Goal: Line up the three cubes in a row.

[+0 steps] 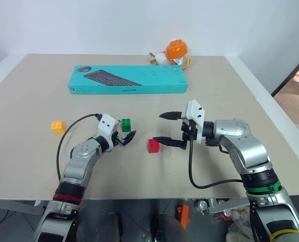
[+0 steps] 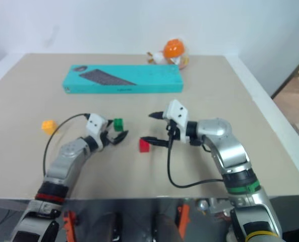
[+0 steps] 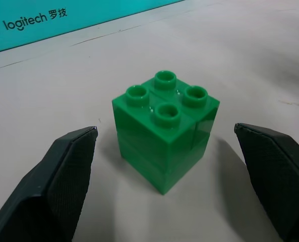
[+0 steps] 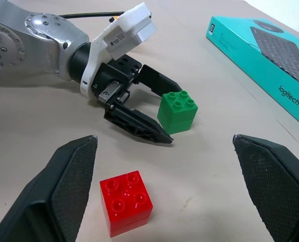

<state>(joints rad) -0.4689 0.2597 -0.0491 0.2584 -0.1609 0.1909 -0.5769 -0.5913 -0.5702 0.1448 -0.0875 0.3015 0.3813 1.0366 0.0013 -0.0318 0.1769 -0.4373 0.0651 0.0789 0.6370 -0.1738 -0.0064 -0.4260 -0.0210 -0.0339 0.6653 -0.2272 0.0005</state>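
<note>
The green cube (image 3: 164, 131) stands on the tan table (image 1: 230, 96) between the fingertips of my left gripper (image 1: 126, 130). That gripper is open, with a gap on each side of the cube. The red cube (image 1: 154, 145) rests a little to the right, just below the near fingertip of my right gripper (image 1: 157, 128), which hovers open and points left at the left gripper. In the right wrist view the red cube (image 4: 126, 202) lies low between the wide-apart fingers and the green cube (image 4: 177, 111) sits beyond it. The yellow-orange cube (image 1: 58, 126) stands alone at the left.
A long teal keyboard box (image 1: 129, 79) lies across the back of the table, with a round orange-and-white toy (image 1: 175, 52) behind its right end. Bare table lies between the box and the cubes. The table's front edge runs close under both arms.
</note>
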